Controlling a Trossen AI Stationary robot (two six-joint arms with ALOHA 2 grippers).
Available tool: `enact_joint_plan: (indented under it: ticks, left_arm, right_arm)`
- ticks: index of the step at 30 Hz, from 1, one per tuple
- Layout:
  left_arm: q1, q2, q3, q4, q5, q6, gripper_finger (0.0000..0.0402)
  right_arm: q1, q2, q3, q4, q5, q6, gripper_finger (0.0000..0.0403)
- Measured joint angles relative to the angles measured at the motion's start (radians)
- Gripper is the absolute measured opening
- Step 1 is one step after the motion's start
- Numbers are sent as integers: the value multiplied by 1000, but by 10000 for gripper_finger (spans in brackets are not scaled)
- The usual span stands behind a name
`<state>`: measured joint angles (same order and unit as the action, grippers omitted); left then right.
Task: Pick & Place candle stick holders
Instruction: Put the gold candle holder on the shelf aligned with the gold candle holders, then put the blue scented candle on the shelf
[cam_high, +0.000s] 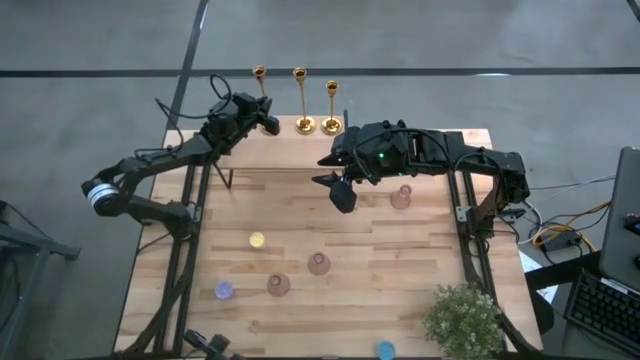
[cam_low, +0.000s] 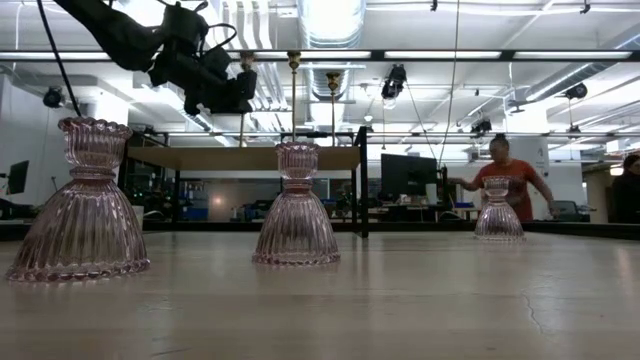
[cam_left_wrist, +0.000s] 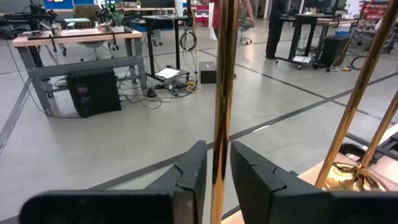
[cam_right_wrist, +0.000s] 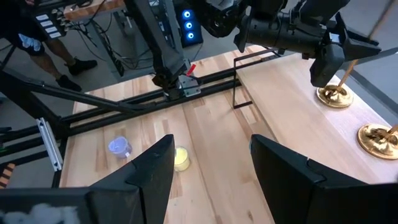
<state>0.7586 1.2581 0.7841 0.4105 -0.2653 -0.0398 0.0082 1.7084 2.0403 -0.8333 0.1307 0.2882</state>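
Three gold candle stick holders stand in a row at the table's far edge. The left one (cam_high: 259, 73) has its stem (cam_left_wrist: 222, 93) between the fingers of my left gripper (cam_high: 270, 121), which is opening around it. Its base (cam_right_wrist: 336, 96) appears to rest on the raised shelf. The middle one (cam_high: 303, 122) and the right one (cam_high: 331, 126) stand on their round bases. My right gripper (cam_high: 341, 192) is open and empty above the table's middle, short of the row; it also shows in its own wrist view (cam_right_wrist: 211, 180). My left gripper has the left candle stick holder's thin stem (cam_left_wrist: 219, 186) between its two fingers (cam_left_wrist: 194, 180), partway up the stem. The fingers come level from the table's left side and lie across the stem. The holder stands upright, with part of the stem rising above the fingers.
Three pink ribbed glass holders (cam_high: 401, 197) (cam_high: 318, 263) (cam_high: 278, 284) stand on the table, with a yellow candle (cam_high: 257, 240) and blue candles (cam_high: 224, 290) (cam_high: 385, 349). A potted plant (cam_high: 465, 315) stands near right. A black wire frame (cam_right_wrist: 239, 81) stands at far left. A person (cam_low: 500, 165) is behind the table.
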Motion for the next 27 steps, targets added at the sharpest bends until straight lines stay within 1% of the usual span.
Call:
enact_joint_plan:
  ticks: [6,12,15,21,25,27]
  left_arm:
    - [0,-34,0,-33,1,-21,117]
    - [0,-107,0,-167,2,-47,161]
    - [-3,-150,0,-247,5,-57,174]
    - [-11,-245,0,-406,25,-138,178]
    - [-28,-300,0,-461,93,-205,177]
    - [-38,-323,0,-462,143,-233,177]
  right_arm:
    - [0,0,0,0,0,0,203]
    - [0,0,0,0,0,-3,203]
    - [0,0,0,0,0,-7,203]
    - [0,0,0,0,0,-8,203]
    - [0,1,0,0,0,-5,203]
    - [0,2,0,0,0,-5,203]
